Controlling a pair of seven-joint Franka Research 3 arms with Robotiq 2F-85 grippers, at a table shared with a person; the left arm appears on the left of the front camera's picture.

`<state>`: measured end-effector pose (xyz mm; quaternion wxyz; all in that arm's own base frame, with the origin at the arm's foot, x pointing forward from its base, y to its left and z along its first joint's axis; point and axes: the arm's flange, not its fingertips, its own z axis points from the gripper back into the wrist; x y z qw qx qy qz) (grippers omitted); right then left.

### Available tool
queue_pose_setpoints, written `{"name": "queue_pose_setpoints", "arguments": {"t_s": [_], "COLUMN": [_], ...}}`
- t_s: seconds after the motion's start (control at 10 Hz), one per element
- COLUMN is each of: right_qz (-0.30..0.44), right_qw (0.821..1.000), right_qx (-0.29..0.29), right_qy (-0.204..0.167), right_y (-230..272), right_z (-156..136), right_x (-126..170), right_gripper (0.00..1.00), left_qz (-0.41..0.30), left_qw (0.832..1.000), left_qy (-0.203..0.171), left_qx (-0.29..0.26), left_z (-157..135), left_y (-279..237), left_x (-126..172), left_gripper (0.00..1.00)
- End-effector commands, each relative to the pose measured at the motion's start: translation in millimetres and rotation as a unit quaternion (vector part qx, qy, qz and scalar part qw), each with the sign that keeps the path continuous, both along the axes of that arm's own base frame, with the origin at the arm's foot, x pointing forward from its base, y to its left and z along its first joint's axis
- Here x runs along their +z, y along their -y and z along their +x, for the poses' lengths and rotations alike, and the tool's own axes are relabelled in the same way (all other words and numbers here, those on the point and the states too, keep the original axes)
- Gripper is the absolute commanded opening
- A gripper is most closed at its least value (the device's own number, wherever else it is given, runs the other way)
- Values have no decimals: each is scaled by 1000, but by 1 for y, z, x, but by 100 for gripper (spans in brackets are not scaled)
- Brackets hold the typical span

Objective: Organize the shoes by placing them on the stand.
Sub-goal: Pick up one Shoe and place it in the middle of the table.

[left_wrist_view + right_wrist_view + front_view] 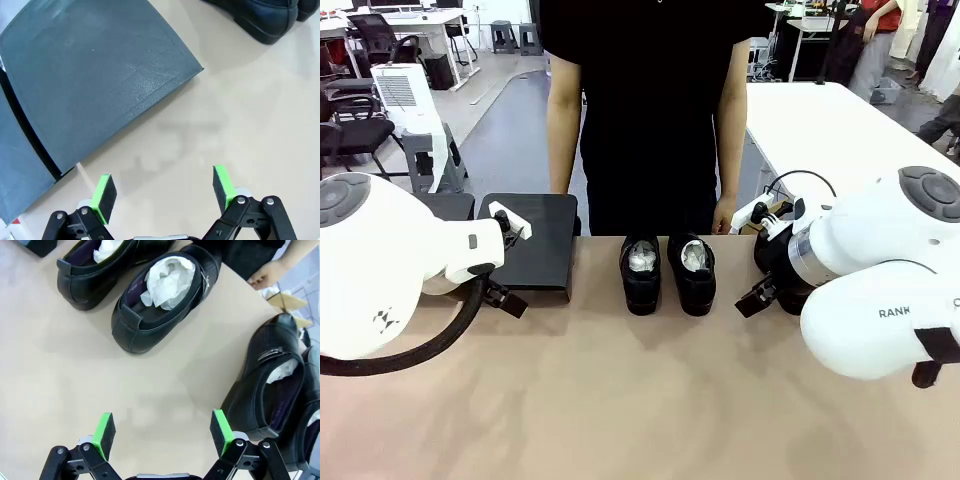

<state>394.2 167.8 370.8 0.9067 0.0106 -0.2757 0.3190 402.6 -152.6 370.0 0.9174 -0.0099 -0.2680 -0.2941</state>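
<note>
Both grippers are spread wide, nothing in them: the left gripper (162, 192) hangs over bare table (240, 115) just off a corner of the black stand (100, 75), the right gripper (162, 432) over the table between two pairs of shoes. One pair of black shoes (641, 275) sits side by side mid-table, right of the stand (white paper (167, 280) stuffed inside), the second pair (265, 345) near the right gripper.

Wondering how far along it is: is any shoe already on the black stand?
No, the stand shows a bare top, while the shoes sit on the table beside it.
</note>
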Motion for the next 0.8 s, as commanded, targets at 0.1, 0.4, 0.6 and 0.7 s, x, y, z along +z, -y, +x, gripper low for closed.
{"name": "queue_pose_setpoints", "arguments": {"t_s": [0.1, 0.4, 0.6, 0.7], "right_qz": [0, 0, 0, 0], "right_qw": [1000, 1000, 1000, 1000], "right_qx": [0, 0, 0, 0], "right_qy": [0, 0, 0, 0], "right_y": [0, 0, 0, 0], "right_z": [0, 0, 0, 0], "right_x": [0, 0, 0, 0], "right_gripper": [100, 100, 100, 100], "left_qz": [0, 0, 0, 0], "left_qw": [1000, 1000, 1000, 1000], "left_qy": [0, 0, 0, 0], "left_qx": [0, 0, 0, 0], "left_z": [0, 0, 0, 0], "left_y": [0, 0, 0, 0], "left_x": [0, 0, 0, 0], "left_gripper": [100, 100, 100, 100]}}
